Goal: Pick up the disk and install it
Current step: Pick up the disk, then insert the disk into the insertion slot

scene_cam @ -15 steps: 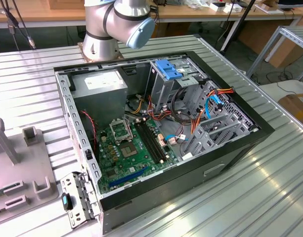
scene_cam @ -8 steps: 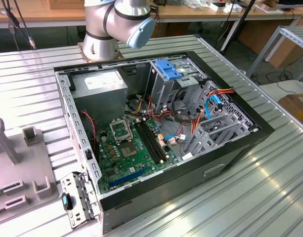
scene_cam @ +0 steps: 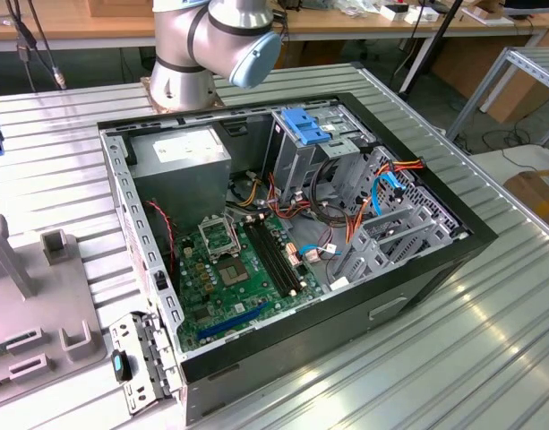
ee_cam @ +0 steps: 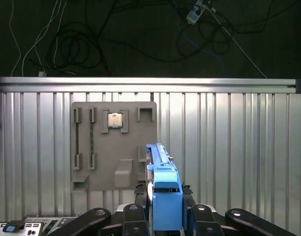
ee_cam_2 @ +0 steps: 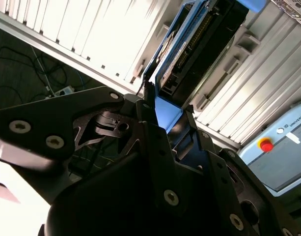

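Gripper (ee_cam: 166,209) is clamping the blue carrier end of the disk (ee_cam: 157,157), holding it edge-on above the ribbed table (ee_cam: 229,147). It is likely stiff, fairly heavy and shock-sensitive; the carrier edges are looking like the safest hold.

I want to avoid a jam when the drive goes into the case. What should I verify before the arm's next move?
1. Disk held: ok. The gripper is shut on the disk, gripping its blue carrier in both wrist views.
2. Disk clear of the fixture plate: cannot tell. The two overlap in the first wrist view.
3. Case open: ok. Its side is off and the inside is exposed.
4. Drive cage free: cannot tell. The blue latch lies on top, and the bay itself is hidden.
5. Cables out of the way: probably not ok. Orange and red ones lie loose beside the cage.
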Controlling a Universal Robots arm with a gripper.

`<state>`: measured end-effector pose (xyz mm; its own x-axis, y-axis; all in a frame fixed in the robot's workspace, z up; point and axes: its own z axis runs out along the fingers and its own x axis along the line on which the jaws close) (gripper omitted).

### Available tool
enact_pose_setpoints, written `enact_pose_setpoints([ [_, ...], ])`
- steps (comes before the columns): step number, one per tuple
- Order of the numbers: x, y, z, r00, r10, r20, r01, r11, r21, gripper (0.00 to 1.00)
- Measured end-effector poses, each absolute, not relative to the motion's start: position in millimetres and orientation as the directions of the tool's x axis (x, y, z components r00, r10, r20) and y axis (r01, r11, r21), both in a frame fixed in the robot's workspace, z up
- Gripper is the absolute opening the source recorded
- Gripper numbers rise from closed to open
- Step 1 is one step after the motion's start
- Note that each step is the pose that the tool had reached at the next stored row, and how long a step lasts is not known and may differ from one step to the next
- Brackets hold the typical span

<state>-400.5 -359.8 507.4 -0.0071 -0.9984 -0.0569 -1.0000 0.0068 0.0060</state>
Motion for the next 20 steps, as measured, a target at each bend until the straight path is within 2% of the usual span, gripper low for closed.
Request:
enact_pose_setpoints([
  [20, -375, -353, 507, -0.007, -0.998, -0.057, -1.000, 0.007, 0.006, 0.37],
])
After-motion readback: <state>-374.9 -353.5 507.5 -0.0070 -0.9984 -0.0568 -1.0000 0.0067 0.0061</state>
